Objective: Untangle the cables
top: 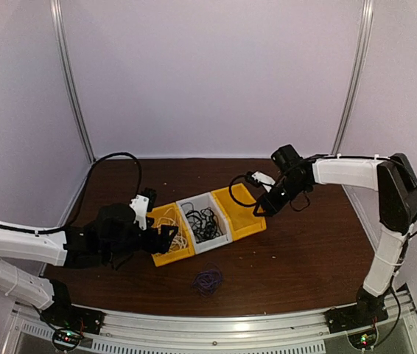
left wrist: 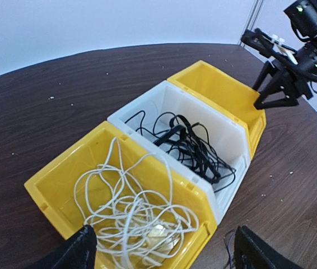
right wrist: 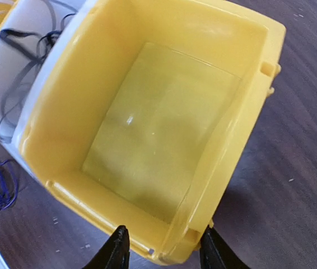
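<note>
Currently purple cable (top: 208,281) lies loose on bench (top: 289,269), closer to left gripper (left wrist: 164,246) (spread wide, holding nothing) than right gripper (right wrist: 165,244) (half spread, holding nothing).

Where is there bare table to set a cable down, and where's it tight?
Free: the table behind the bins, and front right between the purple cable and the right arm's base. Tight: left hand by the white cable, right hand over the empty yellow bin.
</note>
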